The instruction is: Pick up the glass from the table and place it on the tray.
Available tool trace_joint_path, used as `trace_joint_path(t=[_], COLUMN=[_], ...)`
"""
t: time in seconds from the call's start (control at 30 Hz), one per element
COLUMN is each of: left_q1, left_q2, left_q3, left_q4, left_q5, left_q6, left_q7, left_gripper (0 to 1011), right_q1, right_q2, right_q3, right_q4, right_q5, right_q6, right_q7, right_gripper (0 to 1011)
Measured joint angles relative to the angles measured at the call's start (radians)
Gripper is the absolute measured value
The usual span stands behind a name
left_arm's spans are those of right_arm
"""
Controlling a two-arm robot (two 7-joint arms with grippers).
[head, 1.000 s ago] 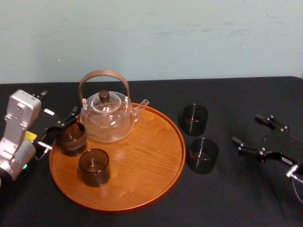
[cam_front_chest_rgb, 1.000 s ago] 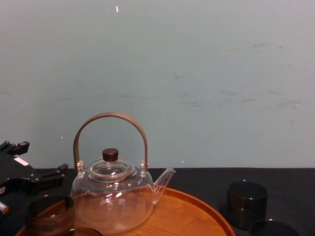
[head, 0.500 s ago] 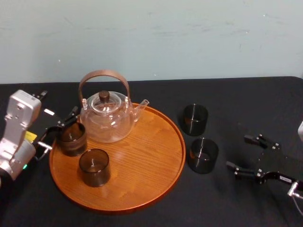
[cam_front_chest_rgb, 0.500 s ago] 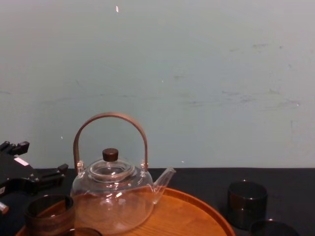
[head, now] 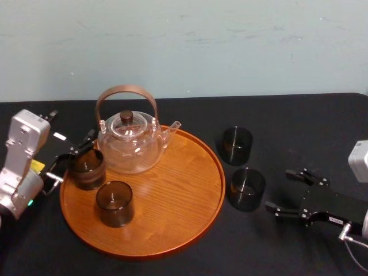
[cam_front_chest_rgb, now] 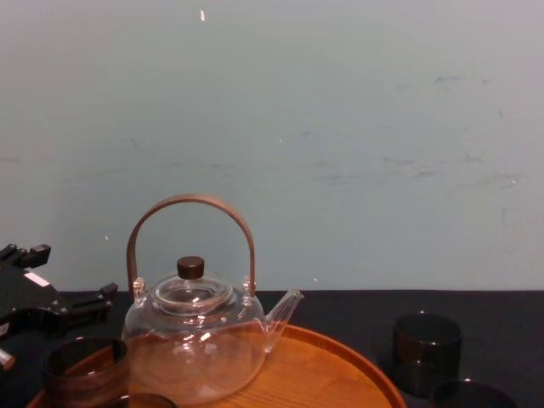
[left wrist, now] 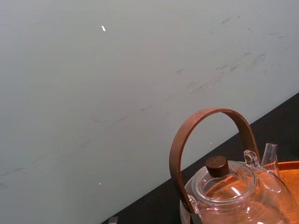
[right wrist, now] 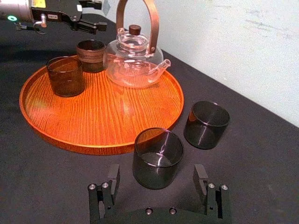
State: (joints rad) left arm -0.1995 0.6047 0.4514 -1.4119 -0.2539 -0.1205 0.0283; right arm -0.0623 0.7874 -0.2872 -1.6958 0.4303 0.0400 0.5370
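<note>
My right pincer (head: 280, 190) gapes empty beside the nearest glass (head: 247, 188); I want it straddling squarely before closing. Left pincer (head: 70, 156) idles, spread, by the tray (head: 172, 198).

Likely lab or test bench, not home: black-draped table (head: 287, 115), bare scuffed pale wall (head: 184, 46) behind, teapot (head: 129, 146) and tray (head: 172, 207) staged as props.

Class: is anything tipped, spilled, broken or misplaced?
Nothing stands out. The clear glass teapot and two dark glass tumblers stand upright on the round wooden tray; two more tumblers stand upright on the black table. The open right end effector faces the nearer one; the left end effector is at the tray's left edge.
</note>
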Motion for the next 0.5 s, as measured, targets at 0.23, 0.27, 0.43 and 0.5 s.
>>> trace_joint_path(t=[0.23,0.27,0.43,0.5], left_q1=[0.0,0.0,0.0,0.0], left_q2=[0.0,0.0,0.0,0.0], left_q3=[0.0,0.0,0.0,0.0], left_q4=[0.0,0.0,0.0,0.0], left_q5=[0.0,0.0,0.0,0.0], left_q6=[0.0,0.0,0.0,0.0], left_q7=[0.0,0.0,0.0,0.0], left_gripper=[1001,1001,1001,1002], right_q1=[0.036,0.044,0.065,0.074], right_q2=[-0.034,-0.041,-0.054,-0.058], right_q3=[-0.013,-0.016,-0.029,-0.035], right_q4=[0.027,0.032,0.046,0.053], right_q5=[0.019,0.025,0.037,0.039], right_q6=[0.046,0.058,0.085,0.093], right_q7=[0.014,0.015,0.016,0.016], right_gripper=[1002,1002,1002,1002])
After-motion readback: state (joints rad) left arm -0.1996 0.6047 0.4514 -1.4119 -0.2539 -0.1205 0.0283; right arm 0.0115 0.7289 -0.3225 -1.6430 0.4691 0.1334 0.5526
